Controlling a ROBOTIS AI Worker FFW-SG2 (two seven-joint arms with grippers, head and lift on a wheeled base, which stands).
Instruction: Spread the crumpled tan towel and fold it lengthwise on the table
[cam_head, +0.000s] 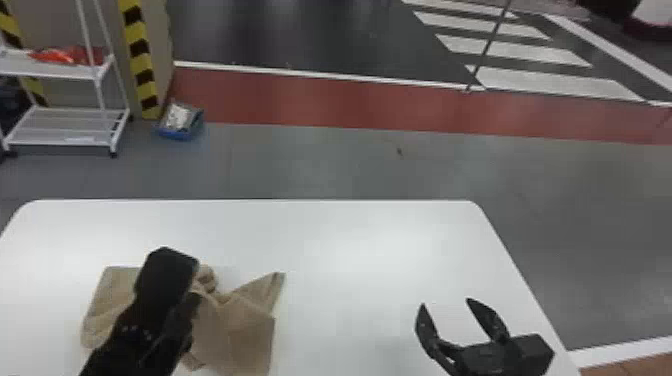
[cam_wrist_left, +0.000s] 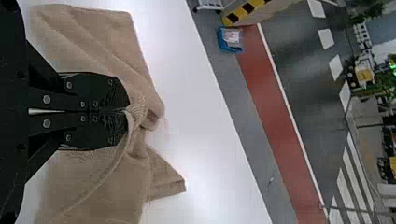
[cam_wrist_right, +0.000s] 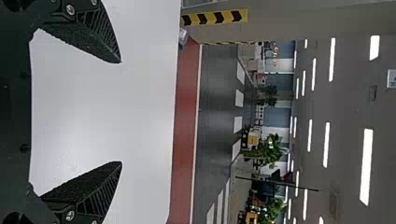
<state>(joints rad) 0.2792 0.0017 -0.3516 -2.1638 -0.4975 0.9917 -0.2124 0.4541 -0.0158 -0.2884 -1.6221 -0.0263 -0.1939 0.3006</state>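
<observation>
Towel (cam_head: 240, 335) of crumpled tan cloth is pinched between left flat black jaws; right jaws, well apart from it, are spread. Flattening and lengthwise folding remain.

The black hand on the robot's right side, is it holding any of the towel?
No, the right hand is over the white table with its two fingers spread and nothing between them.

No text, label, number or sign can be read on anything here.
</observation>
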